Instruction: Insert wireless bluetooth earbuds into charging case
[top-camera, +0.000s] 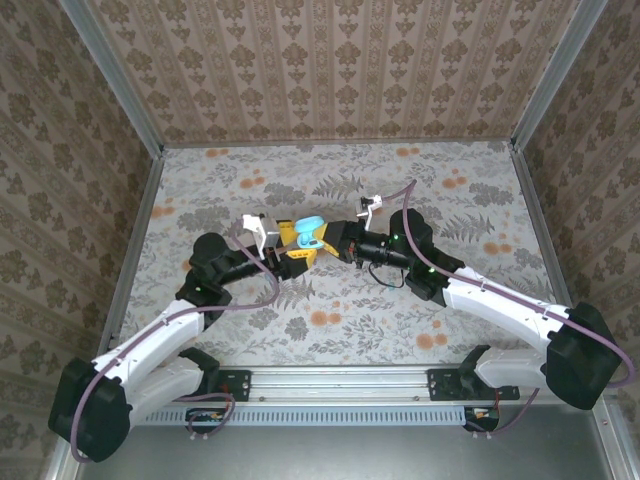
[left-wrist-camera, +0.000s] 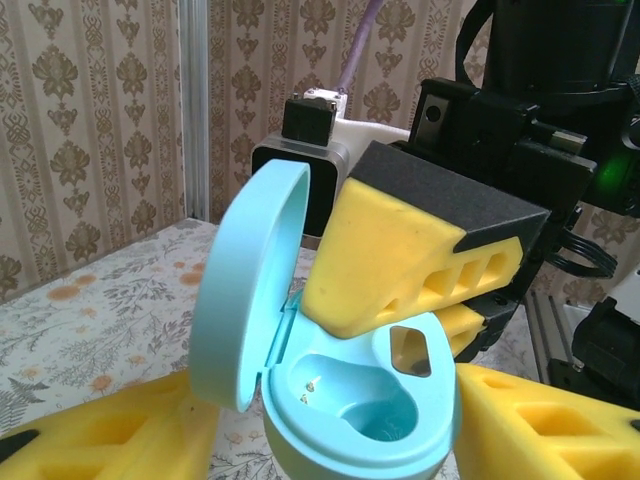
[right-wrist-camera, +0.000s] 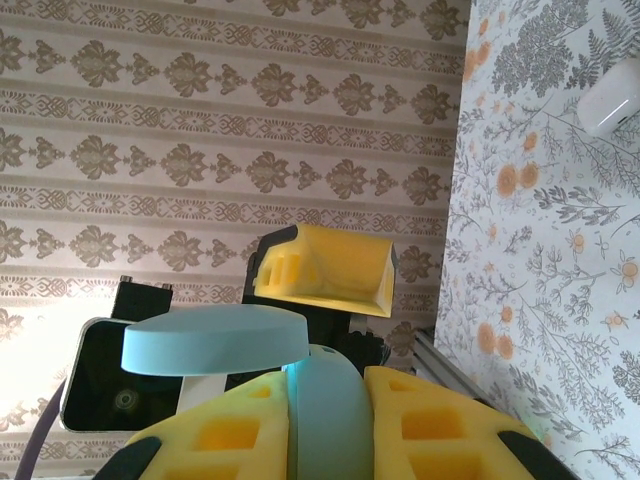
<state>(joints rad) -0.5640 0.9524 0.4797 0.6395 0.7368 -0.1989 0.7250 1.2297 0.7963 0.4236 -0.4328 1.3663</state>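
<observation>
The charging case (left-wrist-camera: 350, 405) is teal, held above the table with its lid (left-wrist-camera: 245, 285) hinged open. Its large socket is bare, with gold contacts showing, and no earbuds are in view. My right gripper (right-wrist-camera: 325, 430) is shut on the case body (right-wrist-camera: 330, 415), one yellow finger on each side. My left gripper (left-wrist-camera: 330, 445) stands open around the case from the opposite side, its left finger (left-wrist-camera: 100, 435) apart from the shell. From above, the case (top-camera: 310, 227) hangs between the left gripper (top-camera: 293, 247) and the right gripper (top-camera: 320, 242) at mid table.
A small white rounded object (right-wrist-camera: 610, 100) lies on the flowered table (right-wrist-camera: 540, 260); I cannot tell what it is. Patterned walls (top-camera: 330, 70) close in the back and both sides. A metal rail (top-camera: 340, 385) runs along the near edge.
</observation>
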